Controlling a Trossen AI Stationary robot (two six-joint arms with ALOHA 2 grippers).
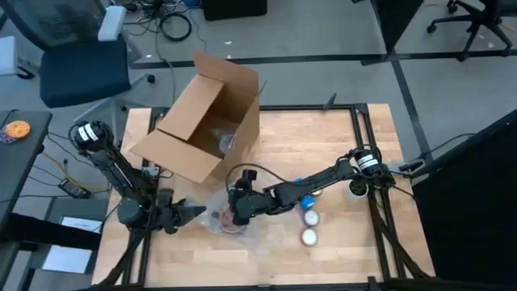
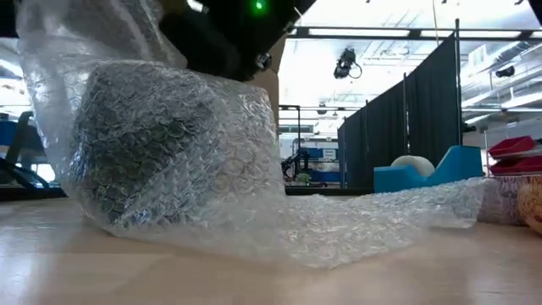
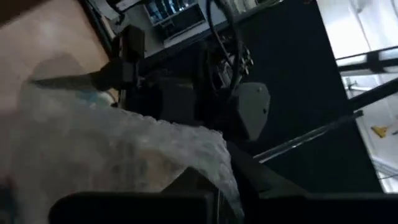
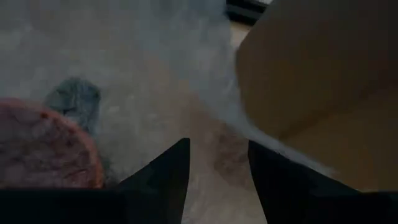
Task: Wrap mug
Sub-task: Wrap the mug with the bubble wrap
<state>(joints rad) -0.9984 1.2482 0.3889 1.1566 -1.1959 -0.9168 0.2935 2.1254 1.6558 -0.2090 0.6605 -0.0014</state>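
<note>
1. Wooden table (image 1: 339,153) carries an open cardboard box (image 1: 202,121) at its far left; three small cups (image 1: 309,218) sit near the right arm.
2. I see the mug (image 1: 229,221) lying in bubble wrap (image 2: 254,195) just in front of the box.
3. Right gripper (image 4: 214,165): fingers parted a little, hovering over the wrap beside the mug, clamping nothing.
4. Left gripper (image 1: 191,212) is at the wrap's left edge; I cannot tell its finger state.
</note>
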